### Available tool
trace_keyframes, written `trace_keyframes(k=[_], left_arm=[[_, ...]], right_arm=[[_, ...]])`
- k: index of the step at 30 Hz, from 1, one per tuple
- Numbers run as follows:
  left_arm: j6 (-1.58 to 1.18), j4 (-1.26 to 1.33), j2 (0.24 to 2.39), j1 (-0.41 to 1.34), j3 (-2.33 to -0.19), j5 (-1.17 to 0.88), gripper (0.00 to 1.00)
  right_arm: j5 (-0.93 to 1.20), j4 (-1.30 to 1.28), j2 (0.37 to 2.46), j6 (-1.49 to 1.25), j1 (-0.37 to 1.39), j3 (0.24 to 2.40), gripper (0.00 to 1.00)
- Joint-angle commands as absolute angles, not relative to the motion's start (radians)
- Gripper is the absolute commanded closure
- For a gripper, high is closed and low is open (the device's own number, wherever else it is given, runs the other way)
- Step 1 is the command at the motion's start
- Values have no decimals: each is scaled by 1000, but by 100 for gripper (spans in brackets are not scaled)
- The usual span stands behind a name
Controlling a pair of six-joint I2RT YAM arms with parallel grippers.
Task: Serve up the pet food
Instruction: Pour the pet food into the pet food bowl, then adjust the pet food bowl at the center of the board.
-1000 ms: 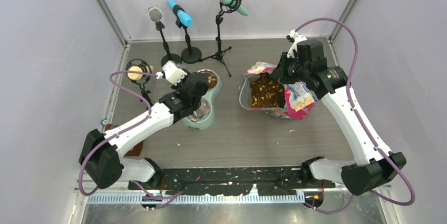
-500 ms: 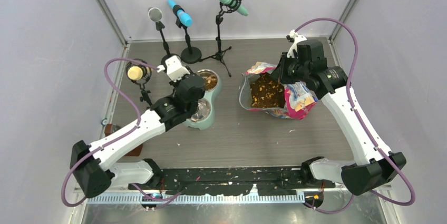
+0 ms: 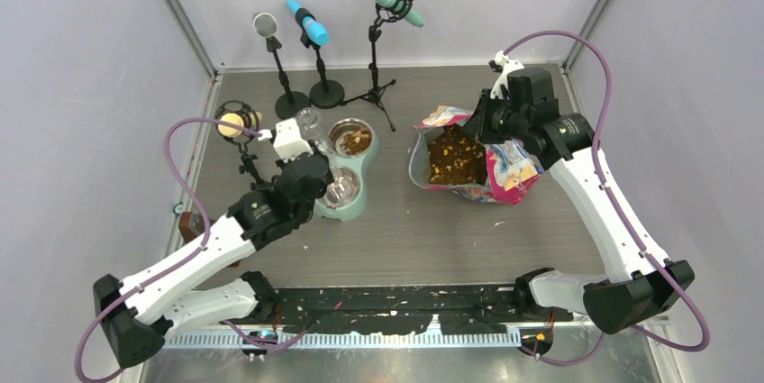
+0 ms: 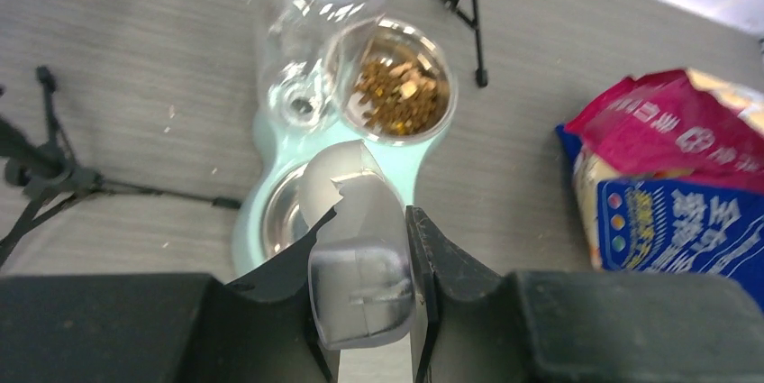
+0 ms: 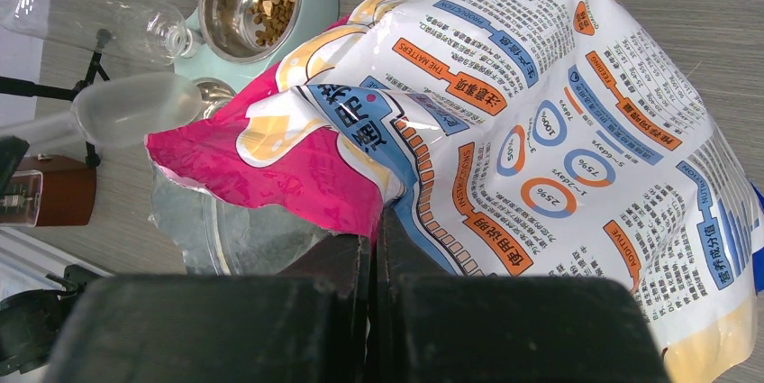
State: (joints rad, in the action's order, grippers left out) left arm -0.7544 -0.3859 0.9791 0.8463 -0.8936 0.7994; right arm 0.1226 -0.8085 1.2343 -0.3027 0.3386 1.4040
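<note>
The pet food, brown kibble, fills the open pink, white and blue bag (image 3: 455,156) and partly fills the far steel bowl (image 3: 351,139) of the mint-green feeder (image 3: 360,205). My left gripper (image 4: 369,252) is shut on the handle of the clear scoop (image 4: 356,207), which looks empty and hangs over the near, empty bowl (image 4: 284,216). The kibble in the far bowl (image 4: 396,95) lies just beyond the scoop. My right gripper (image 5: 372,230) is shut on the bag's pink rim (image 5: 297,176) and holds the mouth open. In the top view it is at the bag's far right edge (image 3: 489,126).
A clear plastic bottle (image 4: 306,4) stands upside down against the feeder's far left side. Several microphones on stands (image 3: 317,86) line the back. A yellow microphone (image 3: 236,123) stands by my left arm, and a brown block (image 3: 186,221) sits at the left edge.
My left arm has drawn back toward the near left, carrying the scoop from over the far bowl to over the near bowl. The kibble in the far bowl is now uncovered. The right arm has not moved.
</note>
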Motion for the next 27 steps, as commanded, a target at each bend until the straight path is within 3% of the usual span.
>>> trace_keyframes(k=[1, 13, 21, 27], left_arm=[[-767, -494, 886, 853, -830, 781, 100], [-799, -556, 882, 853, -734, 803, 100], [-524, -273, 916, 853, -662, 550, 100], [-482, -318, 917, 853, -711, 615, 100]], right_arm=[[171, -714, 1181, -319, 341, 1431, 95], [168, -714, 1185, -316, 341, 1423, 95], [167, -714, 1184, -315, 341, 1422, 95], [167, -713, 1179, -312, 341, 1417, 95]])
